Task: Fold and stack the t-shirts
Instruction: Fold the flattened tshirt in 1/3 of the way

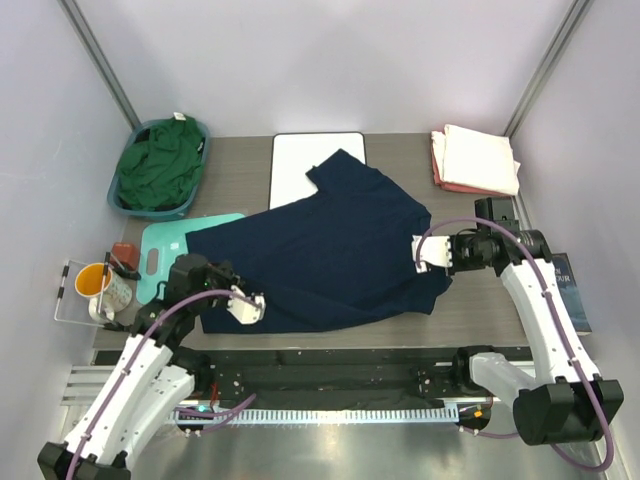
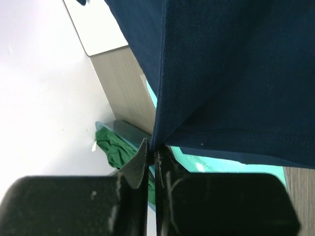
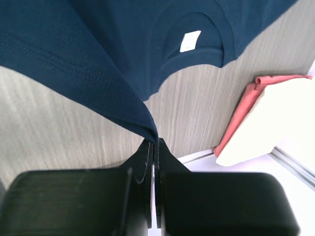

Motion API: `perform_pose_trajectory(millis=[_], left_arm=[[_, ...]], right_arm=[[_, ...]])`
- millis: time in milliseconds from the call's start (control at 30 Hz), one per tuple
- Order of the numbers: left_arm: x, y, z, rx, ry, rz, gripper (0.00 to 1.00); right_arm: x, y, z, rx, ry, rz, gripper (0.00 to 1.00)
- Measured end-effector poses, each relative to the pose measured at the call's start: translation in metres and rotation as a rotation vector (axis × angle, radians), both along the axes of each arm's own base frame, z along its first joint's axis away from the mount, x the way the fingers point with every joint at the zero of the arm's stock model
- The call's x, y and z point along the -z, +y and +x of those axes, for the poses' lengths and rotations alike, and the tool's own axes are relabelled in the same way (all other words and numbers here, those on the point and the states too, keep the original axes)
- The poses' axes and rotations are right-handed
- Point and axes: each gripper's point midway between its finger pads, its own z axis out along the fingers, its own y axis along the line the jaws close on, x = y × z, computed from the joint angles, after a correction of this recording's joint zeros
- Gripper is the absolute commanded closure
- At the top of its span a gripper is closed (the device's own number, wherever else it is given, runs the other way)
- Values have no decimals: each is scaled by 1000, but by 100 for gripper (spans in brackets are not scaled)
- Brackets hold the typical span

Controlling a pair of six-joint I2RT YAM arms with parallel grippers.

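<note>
from overhead, at the table's centre, the navy t-shirt (image 1: 330, 250) lies spread, its 12 o'clock part over the white board (image 1: 298, 160) and its 9 o'clock edge over the teal mat (image 1: 165, 245); the left gripper (image 1: 248, 305) pinches its 7 o'clock corner, the right gripper (image 1: 425, 252) its 3 o'clock edge. the green t-shirt (image 1: 160, 165) fills a basket (image 1: 118, 200) at 10 o'clock; the cream t-shirt (image 1: 480, 158) tops the salmon-pink t-shirt (image 1: 439, 165) at 2 o'clock. left wrist: jaws closed tight on navy cloth. right wrist: jaws clamped on a navy fold, collar label (image 3: 189, 41) at 12 o'clock.
</note>
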Motion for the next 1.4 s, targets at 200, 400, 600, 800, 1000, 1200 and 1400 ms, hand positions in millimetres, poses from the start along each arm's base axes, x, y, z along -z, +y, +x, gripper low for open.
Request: perform_pose_trajectory(millis=[200,400,600,800,1000,1200,1400], left_arm=[[-25,0,22,-75,36,-20,100],[-32,5,9,-70,70,9,100],[-4,24,-37,-26,230,139,100],[6,37,-65,-9,317,210,100],[9,46,-72,-24,360,256,100],[-38,35,-41,-76,316,190,100],[-85,8,16,-194,253,-11,100]], right_arm=[[-2,1,31,61,-60,35,99],[-6,6,57,90,-118,83,99],[2,10,79,94,-116,108,99],[9,20,100,73,-129,123,99],[0,35,125,52,-215,139,99],[-8,41,143,54,-286,151,99],[-16,37,172,107,-402,162,99]])
